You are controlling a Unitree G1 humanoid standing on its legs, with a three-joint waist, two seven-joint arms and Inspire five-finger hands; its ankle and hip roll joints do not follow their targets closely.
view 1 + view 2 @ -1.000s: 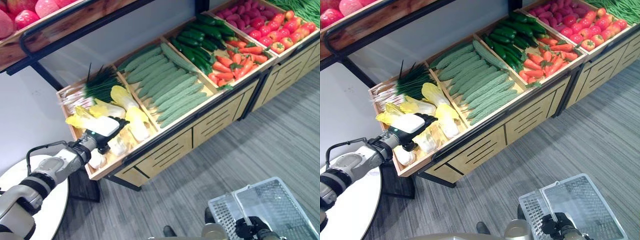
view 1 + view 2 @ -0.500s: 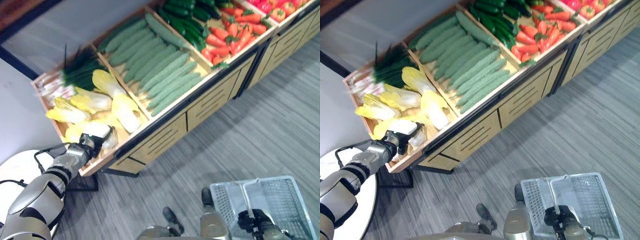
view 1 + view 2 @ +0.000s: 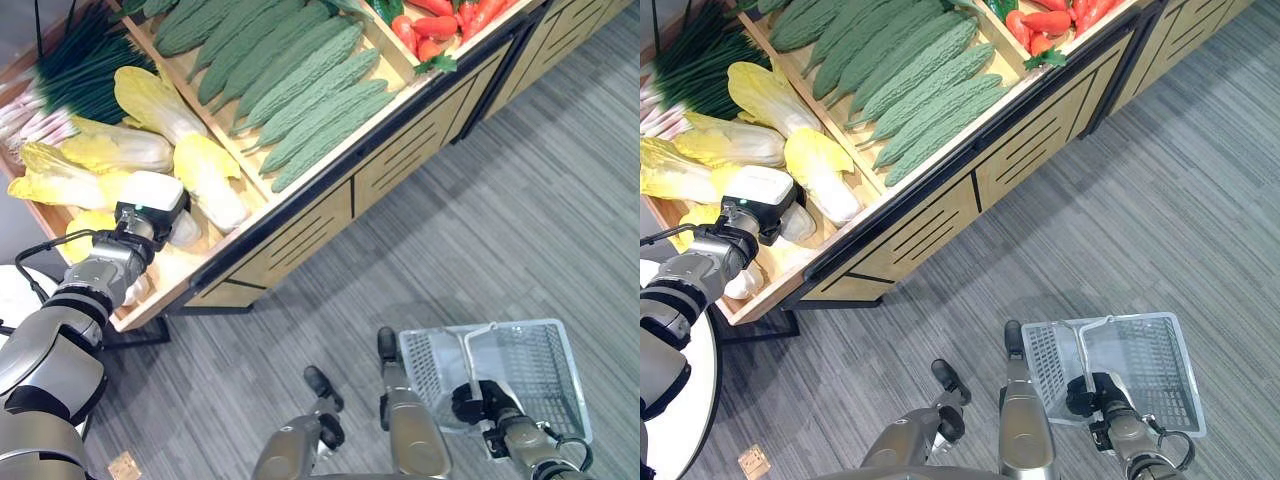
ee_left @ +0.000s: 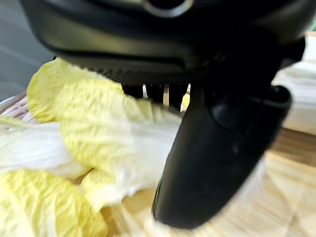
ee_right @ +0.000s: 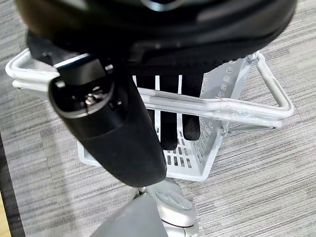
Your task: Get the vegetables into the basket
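At five o'clock, nearest, the grey basket [image 3: 530, 365] is held by its handle [image 5: 207, 106] in the right hand [image 3: 1087, 394]. Farther off at ten o'clock, a cabbage [image 4: 106, 133] in the wooden crate [image 3: 190, 285] is about to be clasped by the left hand [image 3: 140, 222].

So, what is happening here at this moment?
The robot's left hand reaches into the wooden display bin and is about to close around a pale yellow napa cabbage. Its right hand holds the handle of a light grey plastic shopping basket low over the grey floor. The basket looks empty so far.
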